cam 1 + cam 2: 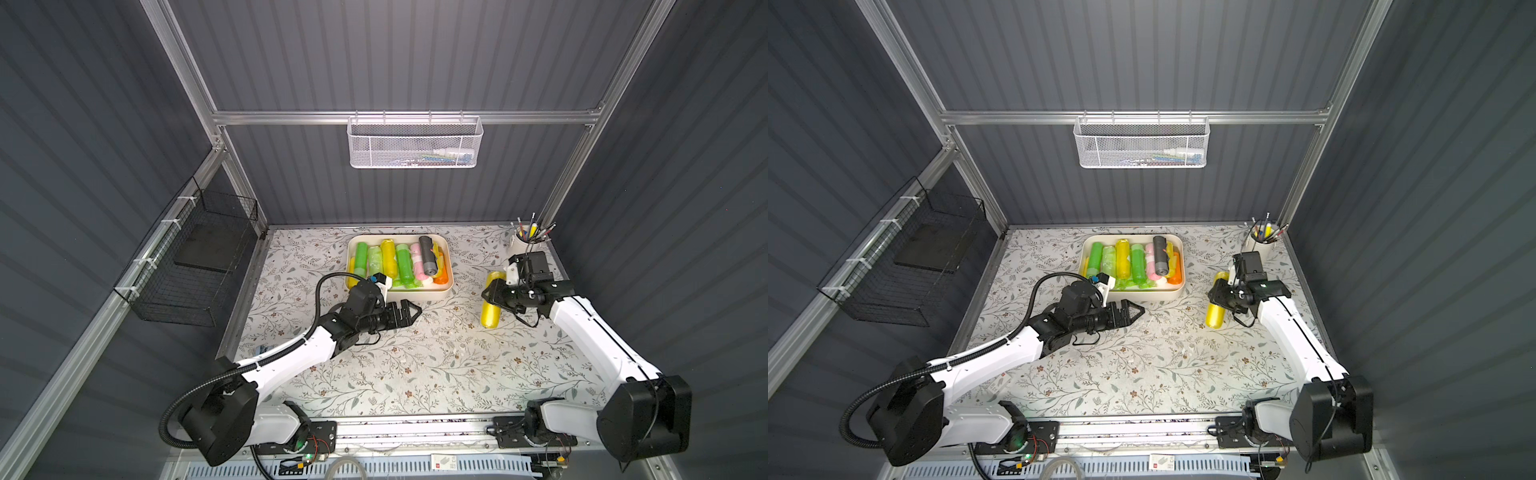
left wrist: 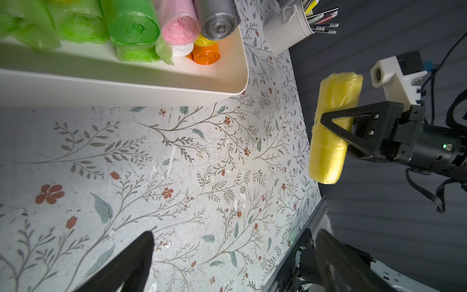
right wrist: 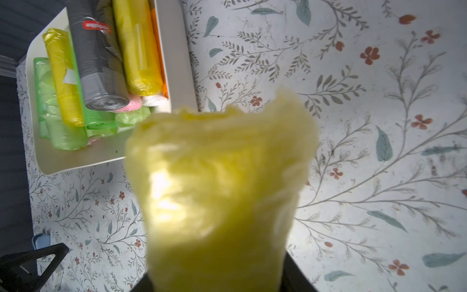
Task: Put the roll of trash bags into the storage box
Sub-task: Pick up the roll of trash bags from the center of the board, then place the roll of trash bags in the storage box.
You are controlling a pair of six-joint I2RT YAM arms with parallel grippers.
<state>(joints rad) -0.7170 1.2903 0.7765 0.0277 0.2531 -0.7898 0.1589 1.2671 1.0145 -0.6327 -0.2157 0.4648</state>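
The roll of trash bags point(image 1: 490, 315), yellow and loosely wrapped, sits at centre right in both top views. The right claw point(image 1: 490, 293) pinches it across its middle, with the jaws pressing in on its two sides. It looks lifted clear of the tabletop point(image 1: 415, 374). In the left wrist view it point(image 2: 328, 156) hangs at the right of the frame, in front of the dark side wall. In the top views its long axis runs from upper to lower frame, close to parallel with the coloured rolls point(image 1: 402, 264) already lying in the storage box point(image 1: 424, 296).

The box lies to the left of the roll and a little higher in frame, with a strip of bare tabletop between them. The coming move is therefore judged to be a sideways carry leftward over the box's right wall. Little turning should be needed, since the two axes nearly agree. The box looks nearly full, so the roll will probably have to rest on top of the others.

The left claw point(image 1: 411, 311), spread wide and empty, hovers just below the box's front wall at frame centre. It is nearer the box, but the right arm has the roll.
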